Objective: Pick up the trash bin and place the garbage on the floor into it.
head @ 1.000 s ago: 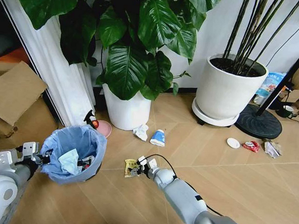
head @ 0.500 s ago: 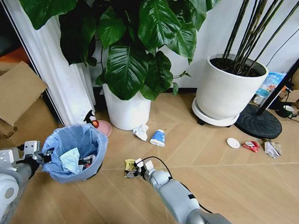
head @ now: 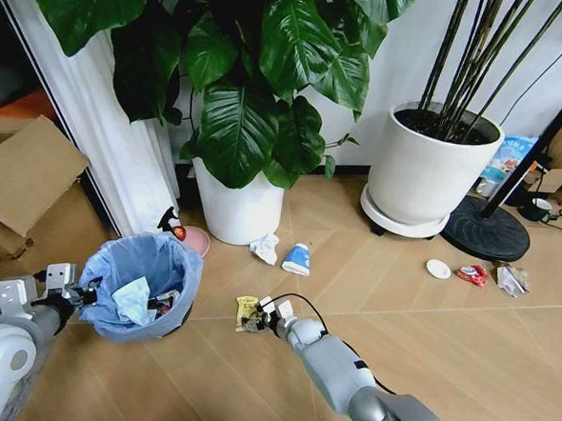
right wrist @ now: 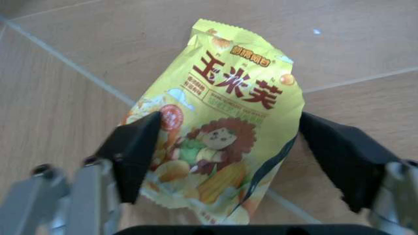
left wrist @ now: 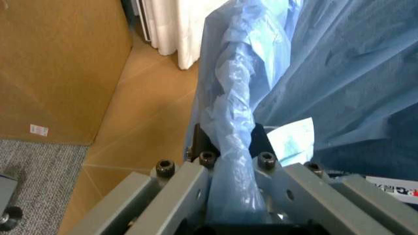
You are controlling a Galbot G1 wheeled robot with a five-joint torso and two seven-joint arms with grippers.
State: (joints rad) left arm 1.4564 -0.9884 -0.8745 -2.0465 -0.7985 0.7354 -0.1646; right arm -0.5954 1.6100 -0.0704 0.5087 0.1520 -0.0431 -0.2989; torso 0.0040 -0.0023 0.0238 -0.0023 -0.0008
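yellow snack packet (right wrist: 219,127) | red Chinese text "玉米芙" | smaller print unreadable

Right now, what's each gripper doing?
Left gripper: shut on the trash bin rim.
Right gripper: open, straddling the yellow packet on the floor.

Blue-lined trash bin (head: 143,288) upright; yellow packet (right wrist: 219,132) (flat).

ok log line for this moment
left hand: shut on trash bin rim | right hand: open around yellow packet on floor | not lifted
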